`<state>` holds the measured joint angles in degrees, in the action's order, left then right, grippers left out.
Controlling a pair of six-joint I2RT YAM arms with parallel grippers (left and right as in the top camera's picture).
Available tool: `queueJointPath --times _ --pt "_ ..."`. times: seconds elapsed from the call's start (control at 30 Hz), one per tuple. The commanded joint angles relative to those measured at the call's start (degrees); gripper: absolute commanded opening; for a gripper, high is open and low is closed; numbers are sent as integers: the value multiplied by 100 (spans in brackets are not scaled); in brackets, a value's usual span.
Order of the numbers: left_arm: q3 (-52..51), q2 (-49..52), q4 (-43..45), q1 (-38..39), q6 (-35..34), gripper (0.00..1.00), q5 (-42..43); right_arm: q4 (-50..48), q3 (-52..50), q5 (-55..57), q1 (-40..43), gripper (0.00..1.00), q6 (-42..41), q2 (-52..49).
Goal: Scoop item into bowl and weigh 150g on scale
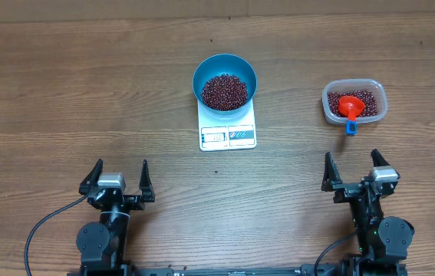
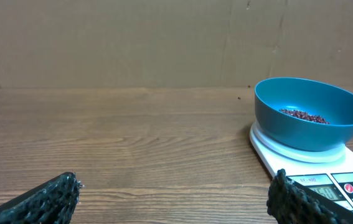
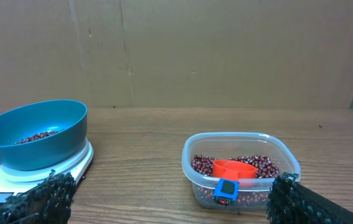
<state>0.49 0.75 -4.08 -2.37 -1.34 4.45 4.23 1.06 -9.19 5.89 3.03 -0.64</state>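
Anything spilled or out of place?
Nothing much. The bowl sits level on the scale with beans inside; the scoop lies in the tub, handle over its near rim. One dark speck on the table in front of the scale might be a stray bean; too small to tell.

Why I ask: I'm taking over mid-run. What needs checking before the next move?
1. Bowl sits squarely on the scale: ok.
2. Beans are in the bowl: ok.
3. Display shows the target weight: cannot tell, digits too small.
4. Scoop lies in the tub, handle toward the robot: ok.
5. Left gripper open and empty: ok.
6. Right gripper open and empty: ok.
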Motion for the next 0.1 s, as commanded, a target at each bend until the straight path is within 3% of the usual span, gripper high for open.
queueJointPath --times 0.0,0.07 --pt "-24 -55 -15 -28 50 100 -37 -26 -61 -35 -42 100 4 48" --pt "-24 -55 -15 -28 50 100 -37 -26 -61 -33 -42 100 4 48"
